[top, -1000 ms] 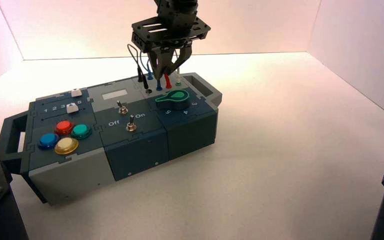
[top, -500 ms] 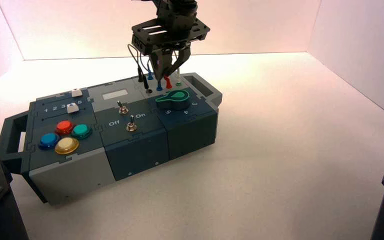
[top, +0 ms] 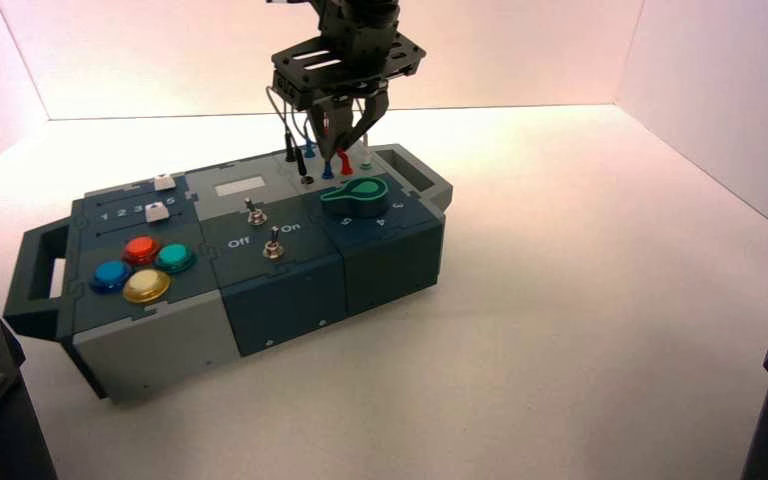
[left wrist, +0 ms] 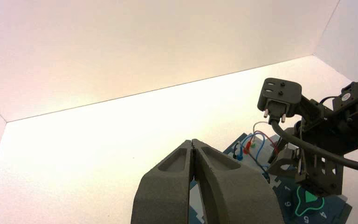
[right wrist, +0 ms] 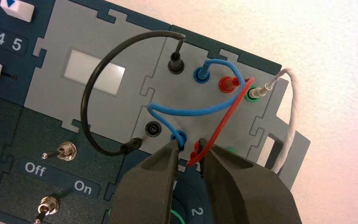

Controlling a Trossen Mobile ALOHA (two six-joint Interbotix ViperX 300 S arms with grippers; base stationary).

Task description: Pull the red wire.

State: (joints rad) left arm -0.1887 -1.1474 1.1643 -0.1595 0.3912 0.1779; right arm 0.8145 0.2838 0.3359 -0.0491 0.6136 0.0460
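The red wire (right wrist: 228, 112) arches between two red plugs on the grey panel at the box's (top: 260, 300) far side. My right gripper (right wrist: 189, 147) reaches down over that panel (top: 341, 150). Its fingers stand a little apart around the nearer red plug (right wrist: 195, 150), which lies against one finger. The other finger touches the blue plug (right wrist: 179, 137). The far red plug (right wrist: 227, 84) sits in its socket. My left gripper (left wrist: 192, 144) is shut and empty, held off to one side of the box. From there the red wire (left wrist: 248, 146) shows small.
A black wire (right wrist: 93, 93), a blue wire (right wrist: 186, 111) and a white wire (right wrist: 292, 116) share the panel. A green knob (top: 355, 196), two toggle switches (top: 273, 243), coloured buttons (top: 142, 268) and white sliders (top: 157, 211) lie on the box's top.
The right gripper's fingers have narrowed around the red plug. The gripper and the whole box have shifted a little to the right. The left arm has not moved.
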